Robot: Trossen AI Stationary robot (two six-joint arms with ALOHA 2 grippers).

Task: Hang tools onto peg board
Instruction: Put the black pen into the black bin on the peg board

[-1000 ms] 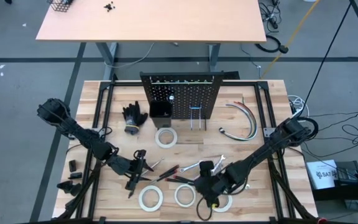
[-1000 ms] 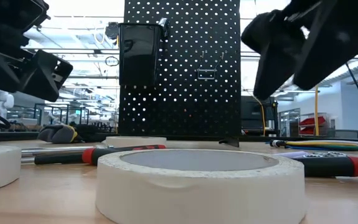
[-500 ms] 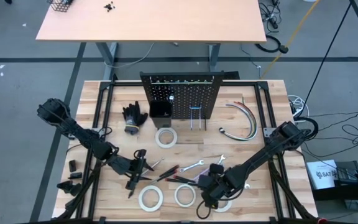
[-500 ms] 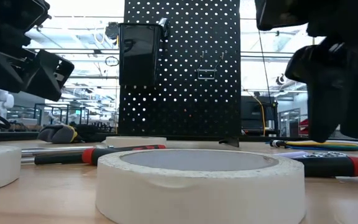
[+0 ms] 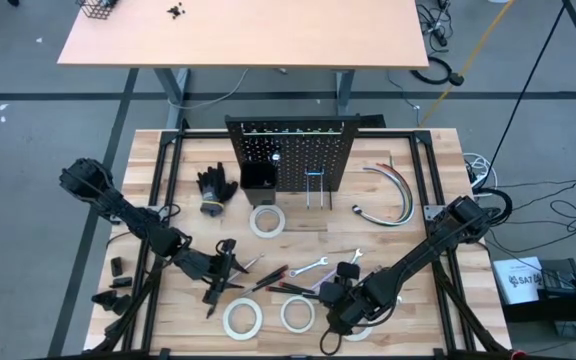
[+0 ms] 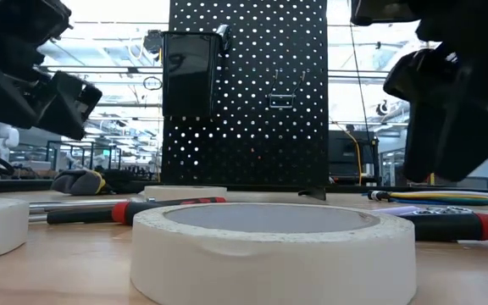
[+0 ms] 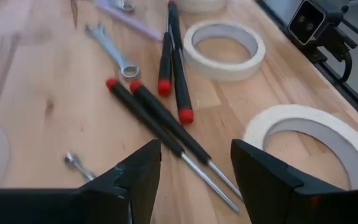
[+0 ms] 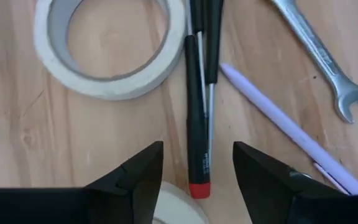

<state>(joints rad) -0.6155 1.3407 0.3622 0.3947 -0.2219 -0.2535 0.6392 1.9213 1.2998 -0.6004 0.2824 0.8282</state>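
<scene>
Two dark arms reach over a wooden table (image 5: 168,160) strewn with tools, none yet lifted. At far left the left gripper (image 5: 230,262) hovers low near the table's front, fingers apart and holding nothing; through its wrist camera, red-tipped screwdrivers (image 7: 166,115) lie just ahead of the fingers (image 7: 132,180), with a small wrench (image 7: 114,53) and two tape rolls (image 7: 224,48) beyond. Black gloves (image 5: 216,188) rest behind it, near the board. In the middle, the peg board (image 5: 288,150) stands upright at the table's back, with a small black bin (image 5: 258,177) and hooks; a tape roll (image 5: 266,220) lies just in front of it. Further right, the right gripper (image 5: 340,300) hangs over the front cluster of tools, fingers apart with nothing between them. Its wrist camera looks straight down on a black screwdriver (image 8: 194,118) with a red tip, lying beside a roll (image 8: 107,46), a lilac pen-like stick (image 8: 278,118) and a wrench (image 8: 325,59). Multi-coloured wires (image 5: 393,195) curve at right.

The step in hand appears to be picking: the right gripper seems lined up on the screwdriver. Next it would likely need to lower, pinch the thin shaft squarely without catching the neighbouring roll or stick, then carry it back to the board.
</scene>
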